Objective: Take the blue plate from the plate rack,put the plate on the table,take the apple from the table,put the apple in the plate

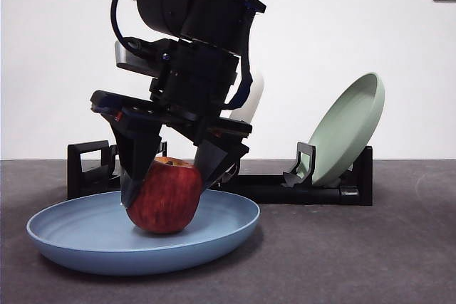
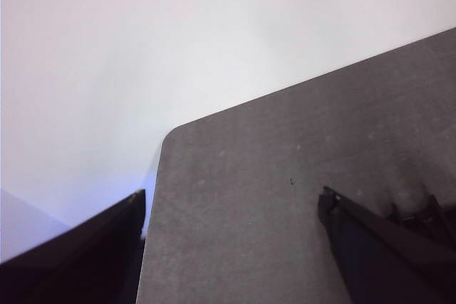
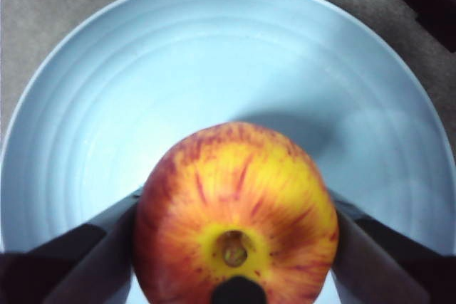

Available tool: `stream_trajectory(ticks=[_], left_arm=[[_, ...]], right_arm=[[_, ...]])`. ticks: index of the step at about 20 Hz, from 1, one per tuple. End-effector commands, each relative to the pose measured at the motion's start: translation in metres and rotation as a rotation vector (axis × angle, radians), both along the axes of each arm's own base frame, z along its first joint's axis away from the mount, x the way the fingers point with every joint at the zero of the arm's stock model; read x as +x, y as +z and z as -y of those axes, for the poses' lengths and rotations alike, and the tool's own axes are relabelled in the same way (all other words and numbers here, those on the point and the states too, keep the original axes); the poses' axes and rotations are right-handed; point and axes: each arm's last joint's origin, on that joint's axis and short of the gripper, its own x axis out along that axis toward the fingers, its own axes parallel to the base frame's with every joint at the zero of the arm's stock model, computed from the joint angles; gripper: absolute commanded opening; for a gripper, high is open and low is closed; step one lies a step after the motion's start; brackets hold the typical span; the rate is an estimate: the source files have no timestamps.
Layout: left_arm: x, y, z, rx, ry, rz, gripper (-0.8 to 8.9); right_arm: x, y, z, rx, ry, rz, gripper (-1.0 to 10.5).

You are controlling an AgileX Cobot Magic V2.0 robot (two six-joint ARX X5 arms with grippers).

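Blue plate [image 1: 85, 243] on the table [image 1: 356, 261], apple [image 1: 165, 197] at its centre, right gripper [image 1: 171, 176] fingers clasping it, rack [image 1: 285, 189] at twelve o'clock holding green plate [image 1: 345, 129], left gripper [image 2: 235, 247] fingers parted.

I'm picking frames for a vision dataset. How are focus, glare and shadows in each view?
Front view: sharp and evenly lit; right gripper dark, apple in the blue plate. Right wrist view: apple slightly soft, casting a shadow on the brightly lit plate. Left wrist view: table grainy, background washed out, left gripper dark and blurred.
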Motion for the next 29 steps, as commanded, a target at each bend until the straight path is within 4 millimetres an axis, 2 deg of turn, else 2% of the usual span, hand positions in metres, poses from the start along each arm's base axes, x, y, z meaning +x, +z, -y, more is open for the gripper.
stream_trajectory(ticks=[1, 3, 5, 7, 9, 11, 14, 16, 18, 21, 24, 29], left_arm=[[0.001, -0.001, 0.001, -0.019, -0.026, -0.011, 4.09], [0.001, -0.002, 0.002, -0.032, -0.056, -0.022, 4.09], [0.002, -0.003, 0.003, -0.044, -0.089, -0.037, 4.09], [0.001, -0.004, 0.004, -0.054, -0.125, -0.062, 4.09], [0.000, -0.007, 0.006, -0.076, -0.190, -0.104, 4.08], [-0.001, -0.010, 0.008, -0.109, -0.271, -0.150, 4.08], [-0.003, -0.012, 0.012, -0.171, -0.407, -0.208, 4.05], [-0.004, -0.013, 0.014, -0.205, -0.481, -0.232, 4.04], [-0.005, -0.013, 0.016, -0.231, -0.529, -0.246, 3.93], [-0.003, -0.015, 0.018, -0.239, -0.564, -0.269, 1.90], [0.000, -0.018, 0.020, -0.227, -0.581, -0.293, -0.18], [0.001, -0.021, 0.024, -0.243, -0.683, -0.327, -0.09]], right_arm=[[-0.001, -0.006, -0.003, -0.016, 0.011, -0.007, 5.1], [-0.001, -0.005, -0.003, -0.013, 0.011, -0.004, 5.1], [-0.001, 0.006, -0.002, 0.008, 0.008, 0.012, 5.1], [-0.004, 0.030, 0.005, 0.049, 0.002, 0.046, 5.1], [-0.011, 0.064, 0.021, 0.088, -0.009, 0.081, 5.0], [-0.020, 0.103, 0.044, 0.132, -0.023, 0.126, 5.0], [-0.039, 0.162, 0.093, 0.218, -0.056, 0.231, 5.0], [-0.053, 0.191, 0.124, 0.269, -0.095, 0.296, 5.0], [-0.067, 0.211, 0.152, 0.297, -0.132, 0.345, 4.9], [-0.083, 0.225, 0.183, 0.287, -0.170, 0.374, 2.4], [-0.092, 0.227, 0.198, 0.256, -0.200, 0.358, -0.2], [-0.099, 0.227, 0.210, 0.268, -0.212, 0.398, -0.2]])
